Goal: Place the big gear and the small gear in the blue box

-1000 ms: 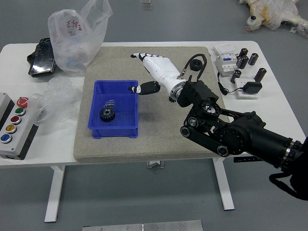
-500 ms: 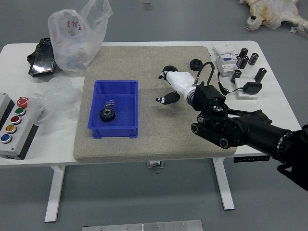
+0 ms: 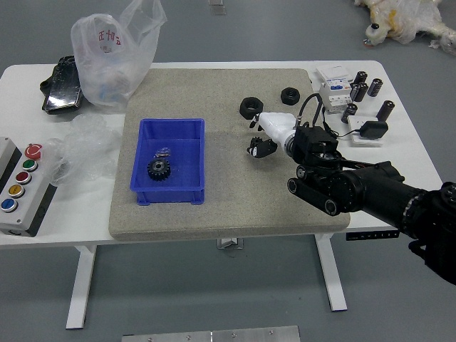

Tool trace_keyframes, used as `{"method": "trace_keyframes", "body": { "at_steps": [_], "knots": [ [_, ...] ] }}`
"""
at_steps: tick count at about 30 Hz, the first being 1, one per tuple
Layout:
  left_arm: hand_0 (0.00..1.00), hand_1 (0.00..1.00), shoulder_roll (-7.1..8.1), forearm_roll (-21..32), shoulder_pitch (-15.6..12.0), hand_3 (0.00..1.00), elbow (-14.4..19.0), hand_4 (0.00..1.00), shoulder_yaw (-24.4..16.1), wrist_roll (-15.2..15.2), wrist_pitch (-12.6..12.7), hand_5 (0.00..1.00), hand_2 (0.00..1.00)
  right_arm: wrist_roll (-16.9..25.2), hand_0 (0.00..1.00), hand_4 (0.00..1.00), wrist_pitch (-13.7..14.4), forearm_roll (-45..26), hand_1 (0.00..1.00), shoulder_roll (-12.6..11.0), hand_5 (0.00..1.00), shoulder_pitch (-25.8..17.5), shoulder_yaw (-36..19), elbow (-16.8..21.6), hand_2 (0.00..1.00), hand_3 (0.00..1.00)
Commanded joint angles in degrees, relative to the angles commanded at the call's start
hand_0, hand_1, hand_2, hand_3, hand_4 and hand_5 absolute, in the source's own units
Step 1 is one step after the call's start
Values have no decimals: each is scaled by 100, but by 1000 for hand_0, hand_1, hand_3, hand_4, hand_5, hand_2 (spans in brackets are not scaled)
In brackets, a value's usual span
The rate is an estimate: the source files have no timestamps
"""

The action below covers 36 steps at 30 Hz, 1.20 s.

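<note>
1. One white counter point(image 3: 78, 226) with a smooth top spans the scene.
2. One beige mat point(image 3: 228, 206), flat and fine-grained, lies on it.
3. The robot's one visible arm point(image 3: 356, 189), black and jointed, reaches in from the right.
4. One clear bag point(image 3: 117, 60) of wrinkled plastic stands at the far left.
5. One blue box point(image 3: 190, 191), open-topped, straight-walled and nearly square, sits on the mat's left part.
6. One pale panel point(image 3: 14, 222) at the left edge carries five round buttons.
7. The right hand point(image 3: 258, 137), black and white, is low over the mat, pointing left; it is about half open; whether it is holding something, one cannot tell.
8. Two black rings point(image 3: 251, 107), thick and round, lie flat beyond it, well apart from the box.
9. One black gear point(image 3: 159, 169), toothed and round, lies in the box's near-left part, face up; being round, it has no long axis.
10. One small shiny piece point(image 3: 163, 152) is just beyond the gear.
</note>
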<state>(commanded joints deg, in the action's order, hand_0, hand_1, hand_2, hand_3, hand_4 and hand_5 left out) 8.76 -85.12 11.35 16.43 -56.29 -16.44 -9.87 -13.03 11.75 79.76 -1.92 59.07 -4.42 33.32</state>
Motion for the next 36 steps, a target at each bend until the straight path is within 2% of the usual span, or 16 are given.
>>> {"method": "trace_keyframes", "body": {
  "at_steps": [1,2,7,8,13,18,23,25,26,31,32,36],
  "knots": [
    [712,531,-1,-5,-1,671,0,693,-5,-3,-1,486,537,-7,646,431,-29,31,622,6,112,-9,-25,-2,555,614],
    [711,532,-3,-9,-2,670,1,693,-9,-6,-3,486,537,-14,622,377,-62,64,561,11,2,-20,-51,-5,459,531],
    [711,532,-10,-4,-5,670,2,693,-7,-10,-3,486,537,-54,622,377,-248,220,561,29,2,-76,-193,-38,459,531],
    [712,532,-11,-6,-8,671,1,693,-10,-12,-3,486,538,-61,628,331,-280,245,558,31,2,-87,-216,-42,447,526],
    [712,532,-11,-11,-15,671,0,693,-19,-11,0,486,538,-70,628,331,-323,284,558,24,2,-106,-238,-23,447,526],
    [711,532,-11,10,-12,671,-1,693,-1,-2,7,485,538,-35,631,330,-162,151,560,-13,2,-97,-99,43,452,533],
    [712,532,-20,27,-20,671,0,695,6,-8,9,486,538,96,632,316,276,-282,569,-110,2,-98,260,144,473,543],
    [712,532,-22,24,-26,671,1,695,3,-12,9,486,538,142,632,316,349,-354,569,-138,2,-97,252,156,473,543],
    [712,532,-22,21,-29,671,1,695,0,-14,8,487,538,166,611,400,371,-373,652,-150,195,-95,221,157,679,672],
    [712,532,-23,7,-36,671,2,695,-12,-19,5,487,538,235,611,400,418,-366,652,-190,195,-79,21,140,679,672],
    [712,532,-24,8,-36,671,2,695,-10,-19,4,487,538,243,617,509,425,-359,684,-192,216,-77,-6,138,758,734],
    [712,532,-26,-4,-37,671,3,695,-18,-24,0,487,538,255,617,509,438,-366,684,-183,216,-78,-19,136,758,734]
  ]
}}
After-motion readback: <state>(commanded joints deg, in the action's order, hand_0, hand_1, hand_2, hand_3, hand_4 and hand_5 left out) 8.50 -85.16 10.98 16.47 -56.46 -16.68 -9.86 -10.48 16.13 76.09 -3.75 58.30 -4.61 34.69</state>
